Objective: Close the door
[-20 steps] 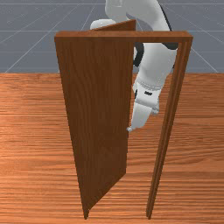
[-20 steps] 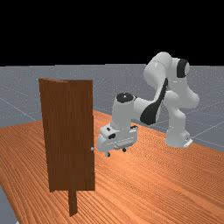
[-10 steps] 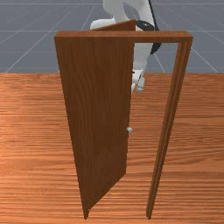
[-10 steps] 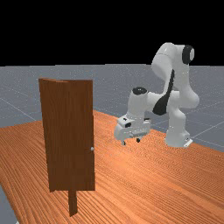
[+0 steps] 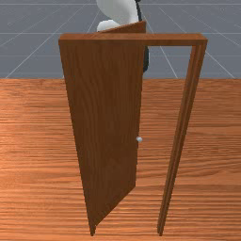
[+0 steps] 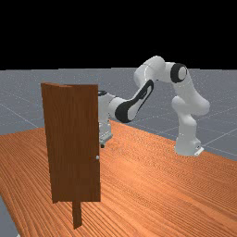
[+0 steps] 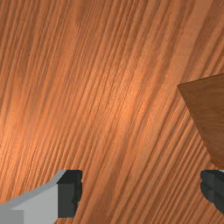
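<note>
In the far view my gripper [image 6: 102, 145] is partly hidden behind the brown door [image 6: 74, 143], near its knob edge. The wrist view has the gripper [image 7: 141, 191] with its fingers wide apart and nothing between them; a corner of the door [image 7: 208, 109] lies beyond one finger. The front view has the door [image 5: 106, 122] swung back from its frame [image 5: 134, 39] toward the arm, hinged on the front view's left. A small pale knob [image 5: 139, 139] sits at its free edge.
The frame's other post [image 5: 181, 136] stands at the front view's right, with a gap between it and the door. The wooden table [image 6: 157, 185] extends around the door and under the arm. The arm's base [image 6: 187, 146] stands at the far view's right.
My hand first drew back from the door toward the far view's right, then swung to the far view's left, partly behind the panel. The door has kept its angle.
</note>
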Robot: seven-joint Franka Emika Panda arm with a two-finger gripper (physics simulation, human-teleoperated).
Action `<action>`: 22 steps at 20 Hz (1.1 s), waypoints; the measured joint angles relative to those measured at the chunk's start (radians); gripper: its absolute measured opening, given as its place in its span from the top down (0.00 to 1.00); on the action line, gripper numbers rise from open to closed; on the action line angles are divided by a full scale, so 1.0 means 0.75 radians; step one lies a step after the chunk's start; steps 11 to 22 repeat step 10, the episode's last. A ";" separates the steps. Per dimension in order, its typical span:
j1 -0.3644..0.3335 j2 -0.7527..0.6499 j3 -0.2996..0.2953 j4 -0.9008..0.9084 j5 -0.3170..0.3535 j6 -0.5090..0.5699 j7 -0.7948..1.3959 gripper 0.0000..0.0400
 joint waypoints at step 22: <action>0.325 0.169 0.049 0.314 -0.054 -0.185 0.474 0.00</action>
